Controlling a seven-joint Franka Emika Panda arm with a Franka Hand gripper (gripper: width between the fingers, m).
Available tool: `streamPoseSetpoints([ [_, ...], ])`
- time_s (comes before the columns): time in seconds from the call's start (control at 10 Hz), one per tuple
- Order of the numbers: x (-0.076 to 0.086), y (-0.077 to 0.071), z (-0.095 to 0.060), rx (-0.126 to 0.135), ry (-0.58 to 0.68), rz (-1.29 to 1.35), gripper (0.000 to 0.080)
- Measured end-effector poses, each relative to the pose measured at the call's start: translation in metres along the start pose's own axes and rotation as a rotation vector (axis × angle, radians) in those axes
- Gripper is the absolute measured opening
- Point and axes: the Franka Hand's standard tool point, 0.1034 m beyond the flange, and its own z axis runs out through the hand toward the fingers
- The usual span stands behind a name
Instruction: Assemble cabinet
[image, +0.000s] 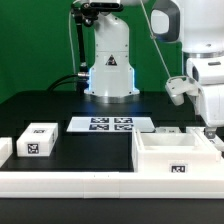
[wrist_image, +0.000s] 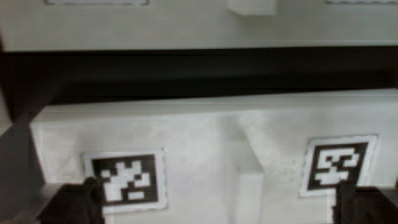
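Near front-left corner of table: small tagged block. At mid-table: marker board, flat. At front-right corner: cabinet, open side up, one tag on front wall. Over cabinet's end nearest table's right edge: tool, fingers spread apart, clamped on nothing.

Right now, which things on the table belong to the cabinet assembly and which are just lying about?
For the job: cabinet; open gripper at it; small tagged white block and white piece at the exterior view's left edge, likely loose parts.
Lying about: marker board, a rig fixture.
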Motion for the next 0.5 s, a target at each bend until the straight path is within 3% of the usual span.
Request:
streamPoseSetpoints([
  [0.2, -0.0030, 0.0003, 0.0038, 0.001, 0.005, 0.011, 0.0649],
  [0.3, -0.0031, 0.0003, 0.0038, 0.001, 0.005, 0.011, 0.0581],
  [0.5, -0.0034, 0.0002, 0.0042, 0.002, 0.005, 0.012, 0.0307],
])
